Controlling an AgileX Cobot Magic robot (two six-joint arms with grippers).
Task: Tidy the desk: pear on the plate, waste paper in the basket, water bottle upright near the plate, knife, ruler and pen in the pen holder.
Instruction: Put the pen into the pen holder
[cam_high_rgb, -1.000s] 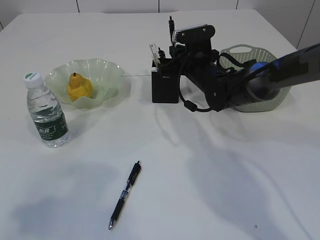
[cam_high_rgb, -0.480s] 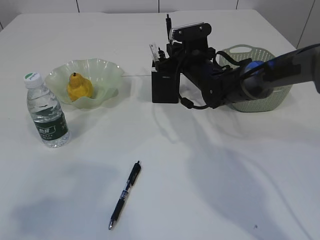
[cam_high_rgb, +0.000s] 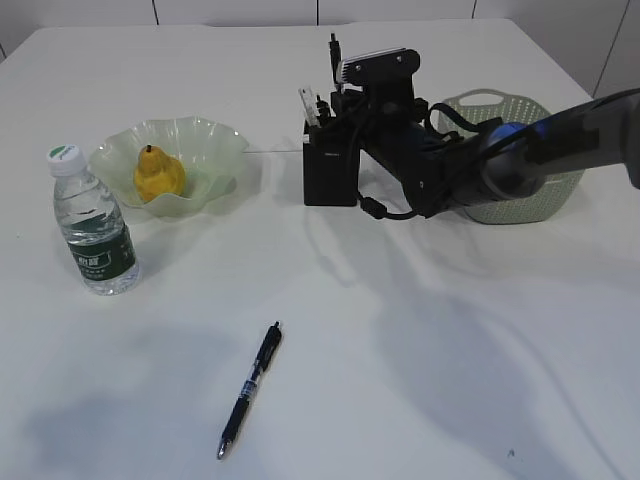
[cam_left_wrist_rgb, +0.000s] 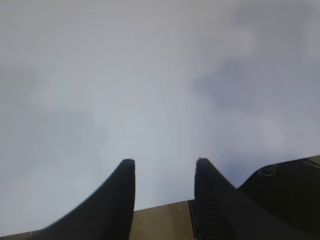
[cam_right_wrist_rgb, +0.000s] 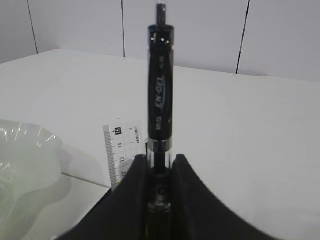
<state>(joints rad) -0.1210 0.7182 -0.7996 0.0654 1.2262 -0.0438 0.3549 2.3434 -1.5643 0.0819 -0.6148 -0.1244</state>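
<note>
- The desk (cam_high_rgb: 420, 380) is mostly tidy; one loose pen (cam_high_rgb: 251, 388) lies flat near its front edge, well apart from everything else, so the job is not finished.
- The basket (cam_high_rgb: 520, 125) stands at the right behind the right arm; I cannot tell whether the waste paper is inside.
- The plate (cam_high_rgb: 215, 140) already holds the pear (cam_high_rgb: 158, 174).
- The bottle (cam_high_rgb: 90, 225) stands upright just beside the plate, so that step looks done; its dark green label is too small to read.
- The holder (cam_high_rgb: 330, 175) has the ruler (cam_right_wrist_rgb: 120, 150) standing in it, marked "deli" with 13, 14 and 15 legible; the knife is not clearly visible.
- The right gripper (cam_right_wrist_rgb: 159, 172) is clamped on a second, black pen (cam_right_wrist_rgb: 160, 90), upright over the holder and printed "GEL"; dropping it in seems the step in hand.
- The left gripper (cam_left_wrist_rgb: 165, 172) hangs over bare desk, jaws apart, holding nothing.
</note>
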